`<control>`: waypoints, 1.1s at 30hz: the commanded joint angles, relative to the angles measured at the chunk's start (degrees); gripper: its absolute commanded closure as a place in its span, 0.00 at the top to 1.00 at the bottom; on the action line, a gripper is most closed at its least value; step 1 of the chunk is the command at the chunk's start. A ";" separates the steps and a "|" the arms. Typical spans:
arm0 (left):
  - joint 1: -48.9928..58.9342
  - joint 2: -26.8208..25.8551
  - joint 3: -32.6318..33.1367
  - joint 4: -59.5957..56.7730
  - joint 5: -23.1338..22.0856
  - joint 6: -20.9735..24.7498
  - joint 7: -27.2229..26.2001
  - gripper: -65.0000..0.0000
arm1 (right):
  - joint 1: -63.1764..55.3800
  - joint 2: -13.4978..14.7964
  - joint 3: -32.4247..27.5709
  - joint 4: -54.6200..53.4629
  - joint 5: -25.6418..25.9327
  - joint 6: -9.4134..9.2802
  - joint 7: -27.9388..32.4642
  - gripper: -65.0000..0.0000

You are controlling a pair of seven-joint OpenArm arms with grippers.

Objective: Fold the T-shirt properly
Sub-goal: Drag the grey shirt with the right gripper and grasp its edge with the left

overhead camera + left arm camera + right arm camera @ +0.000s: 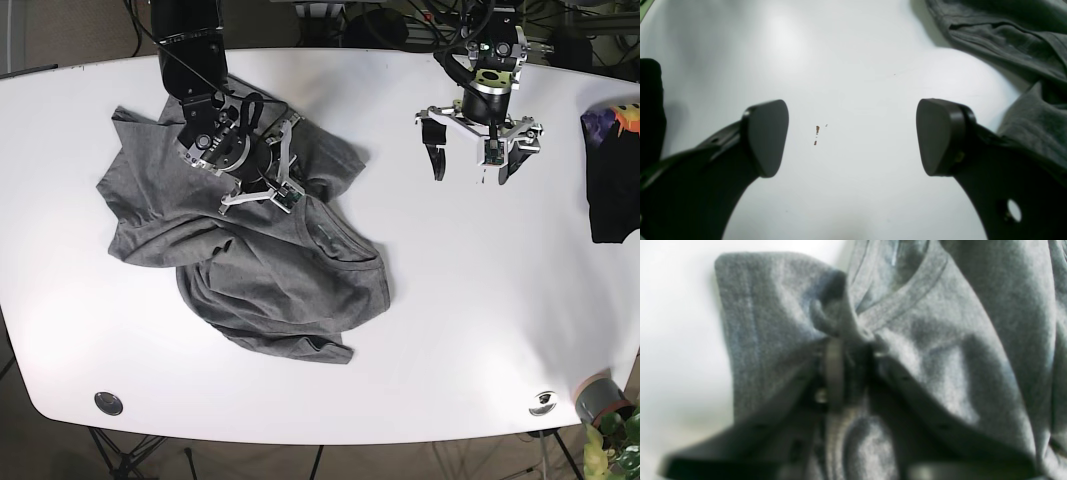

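Right wrist: right hand [848, 373] pinching T-shirt [940, 356].

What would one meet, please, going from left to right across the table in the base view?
Grey T-shirt with the right gripper over it → bare white table → left gripper, hanging open above the table → dark garment with a colourful print at the right edge.

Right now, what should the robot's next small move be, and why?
Probably lift the right tool a little, drawing its pinched fold outward: the shirt lies crumpled, and the left tool hangs open over bare table, holding nothing.
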 commanded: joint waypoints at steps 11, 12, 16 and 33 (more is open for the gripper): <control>0.04 -0.25 1.79 1.10 -0.16 0.08 -1.35 0.87 | 5.11 0.22 1.86 5.57 0.47 -0.14 -2.07 0.03; 0.04 -0.25 2.41 1.10 -0.08 0.08 -1.35 0.87 | 5.37 0.22 2.74 6.98 0.47 -0.14 -2.86 0.03; 0.04 -0.25 5.13 1.10 0.19 0.08 -1.35 0.87 | 8.89 0.31 4.41 11.73 0.38 -0.14 -5.58 0.03; -6.11 -0.25 18.50 -4.62 0.28 0.08 -1.27 0.88 | 22.96 5.76 6.25 17.62 0.38 -0.14 -12.70 0.03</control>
